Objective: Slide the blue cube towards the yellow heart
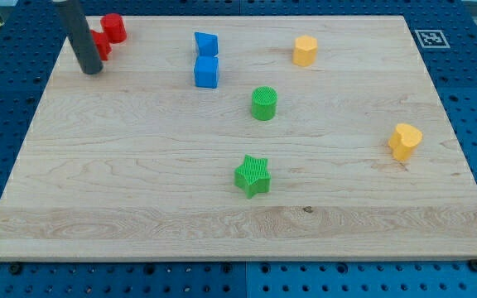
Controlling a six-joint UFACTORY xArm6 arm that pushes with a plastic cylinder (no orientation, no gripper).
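My tip (92,71) is sitting at the far left corner of the worktop (139,190), and there is no pincer on this rod at all, so nothing is being grasped or released; it is a bare pushing end. Right beside it, a red block (102,43) is peeking out from behind the rod, its shape hidden, and a red cylinder (113,27) is standing just beyond that, at the far edge.

Looking outward to the right, the blue cube (207,72) is waiting well apart from my tip, with a second blue block (206,43), wedge-like, touching or nearly touching its far side. The yellow heart (404,141) is lying far over at the right edge, nearer than the cube.

Here is where it is looking risky. The green cylinder (263,103) is standing close to the line from cube to heart, so a straight push is likely clipping it and dragging it along. An off-centre contact is likely spinning the cube off course, and brushing the blue neighbour is a danger on the approach. The heart is sitting near the edge, so an overlong shove could be knocking it off. The green star (252,175) and the yellow hexagonal block (305,50) are looking safely out of the way.
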